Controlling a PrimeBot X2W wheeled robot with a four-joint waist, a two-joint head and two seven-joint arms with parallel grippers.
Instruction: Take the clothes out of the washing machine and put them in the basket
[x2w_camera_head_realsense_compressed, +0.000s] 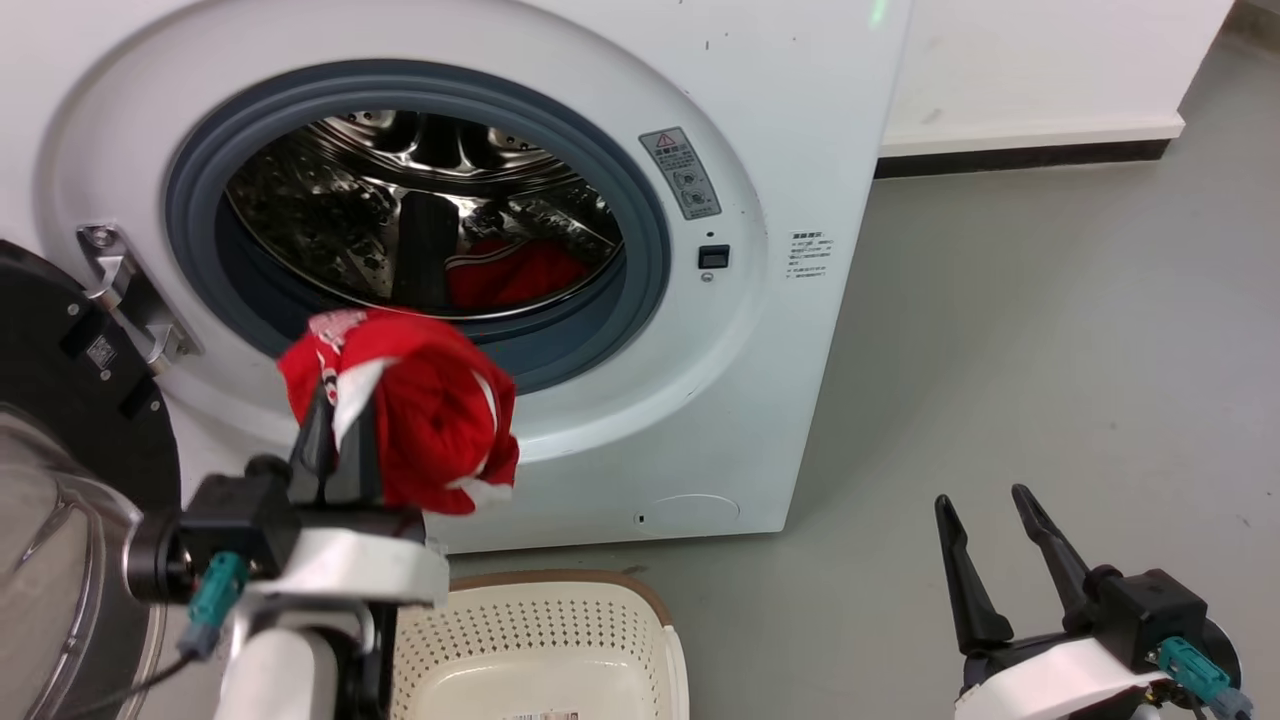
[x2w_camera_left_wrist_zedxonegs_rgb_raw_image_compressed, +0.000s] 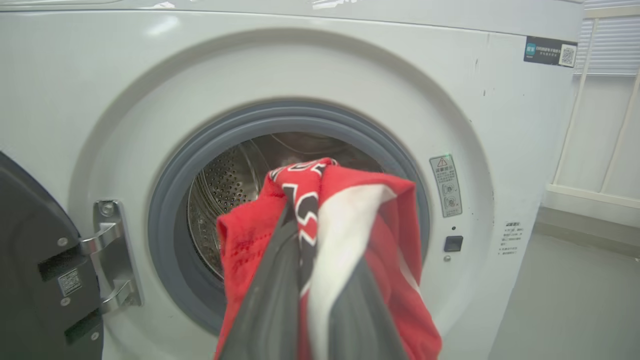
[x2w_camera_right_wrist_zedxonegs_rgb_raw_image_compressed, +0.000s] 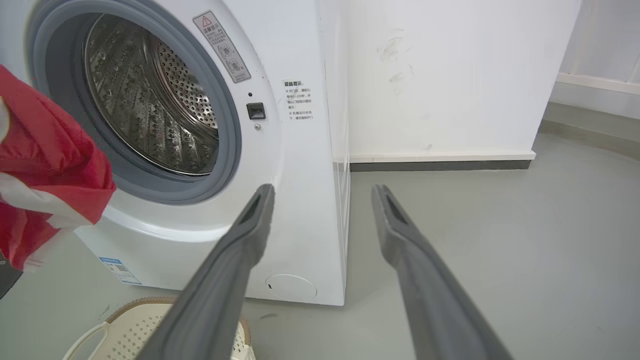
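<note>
- Red cloth (x2w_camera_head_realsense_compressed: 430, 420) w/ white trim hangs bunched in the left gripper (x2w_camera_head_realsense_compressed: 342, 430). Its two dark fingers are pinched tight on it.
- It's out of the washing machine (x2w_camera_head_realsense_compressed: 800, 300), up in the air in front of the round hole. The basket (x2w_camera_head_realsense_compressed: 560, 580) sits on the floor lower down, closer to the robot.
- Step now, I think: carry this cloth over to the basket. Not dropped in yet.
- Next move prob. needs the left arm to pull back & down till the cloth is over the basket's middle. Then the fingers spread & it falls in.
- A second red cloth (x2w_camera_head_realsense_compressed: 520, 272) lies at the bottom of the shiny drum, so the job looks approx. half done.
- Right gripper (x2w_camera_head_realsense_compressed: 980, 497) is low on the right, fingers apart, holding nothing, well away from the basket.
- Black door (x2w_camera_head_realsense_compressed: 60, 400) stands open on the left, near the left arm. It could get bumped.
- Loose flaps could catch on the basket's brown rim & hang outside.
</note>
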